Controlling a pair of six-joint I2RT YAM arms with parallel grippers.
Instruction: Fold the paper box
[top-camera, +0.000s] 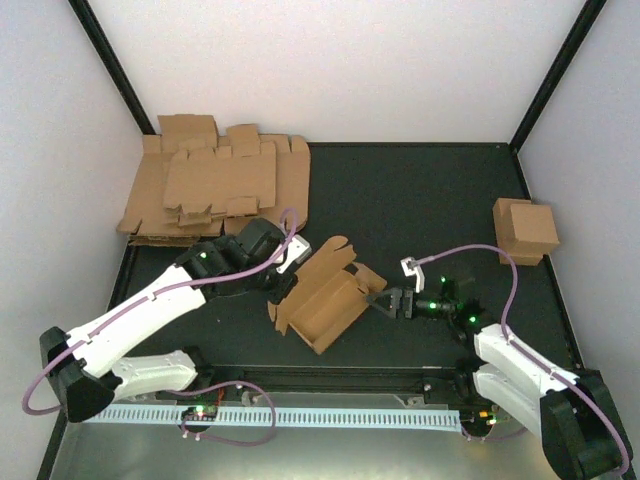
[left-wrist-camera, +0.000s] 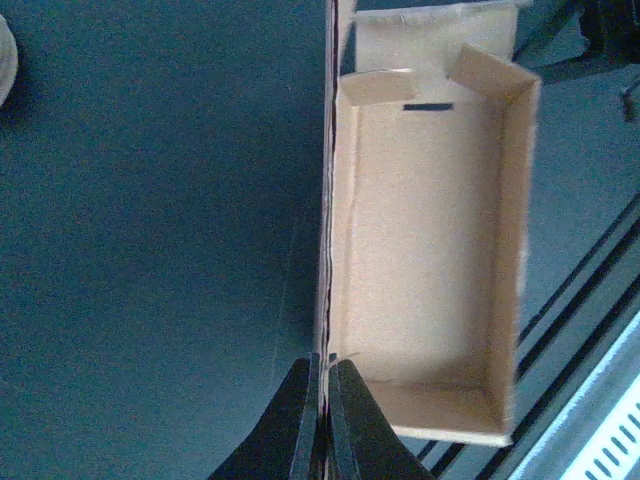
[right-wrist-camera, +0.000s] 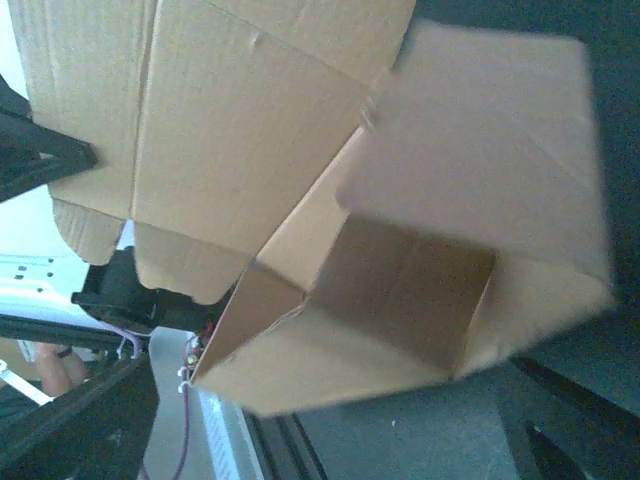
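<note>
Paper box (top-camera: 325, 300), blanks (top-camera: 215, 185) behind, folded box (top-camera: 525, 228) right

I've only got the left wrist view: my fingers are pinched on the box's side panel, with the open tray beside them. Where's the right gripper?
Observer: The right gripper is at the right end of the paper box, jaws spread wide, not closed on it.
Operator: What's beyond it on that side?
Observer: A closed brown box stands farther right and back, well apart from yours.
Operator: And off to my left?
Observer: A pile of flat blanks lies in the far left corner.
</note>
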